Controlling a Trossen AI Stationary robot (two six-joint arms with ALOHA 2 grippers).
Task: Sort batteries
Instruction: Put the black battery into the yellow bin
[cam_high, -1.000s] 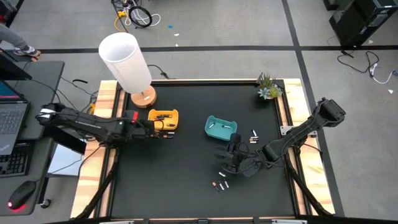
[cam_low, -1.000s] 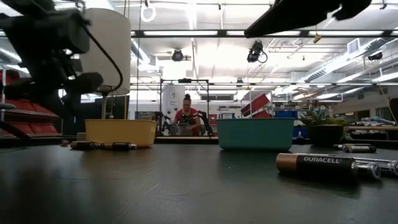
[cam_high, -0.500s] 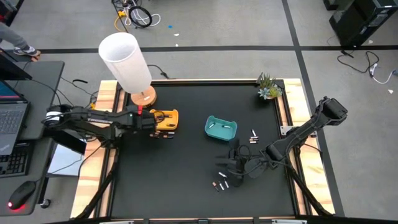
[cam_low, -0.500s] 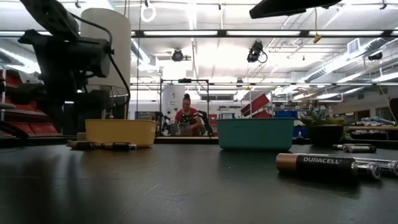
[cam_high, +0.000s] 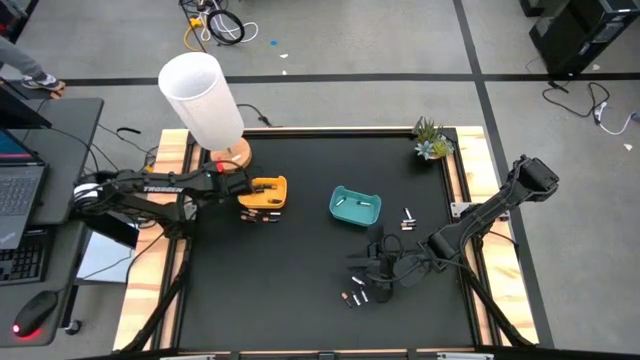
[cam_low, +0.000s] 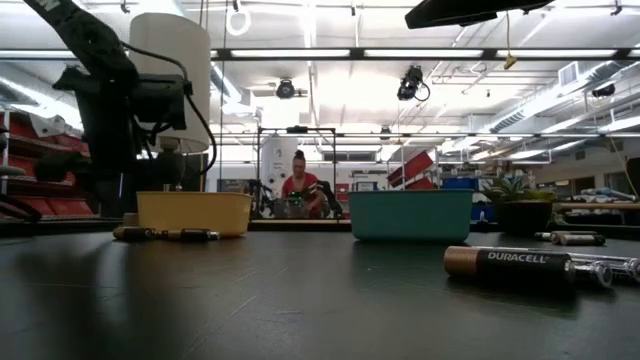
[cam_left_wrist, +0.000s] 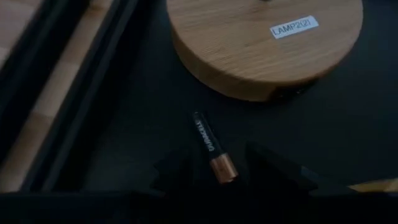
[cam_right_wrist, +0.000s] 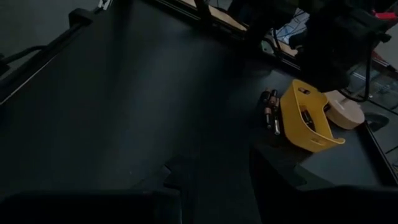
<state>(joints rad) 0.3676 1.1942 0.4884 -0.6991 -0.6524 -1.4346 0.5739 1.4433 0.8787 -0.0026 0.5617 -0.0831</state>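
Observation:
My left gripper is open, low over the table between the lamp base and the yellow tray. A dark battery with a copper end lies on the table between its fingertips, touching neither. The yellow tray holds batteries, and a few more lie at its near side. My right gripper is open, above bare table between the teal tray and a small group of batteries. Three more batteries lie right of the teal tray.
A white lamp on a round wooden base stands at the far left corner. A small potted plant sits at the far right corner. In the low view a Duracell battery lies close by. A person sits far behind the table.
My left gripper has moved toward the table's far edge and a little to the right, ending beside the lamp base and the yellow tray. My right gripper shifted a short way toward the near edge, then stayed still. No battery has visibly moved.

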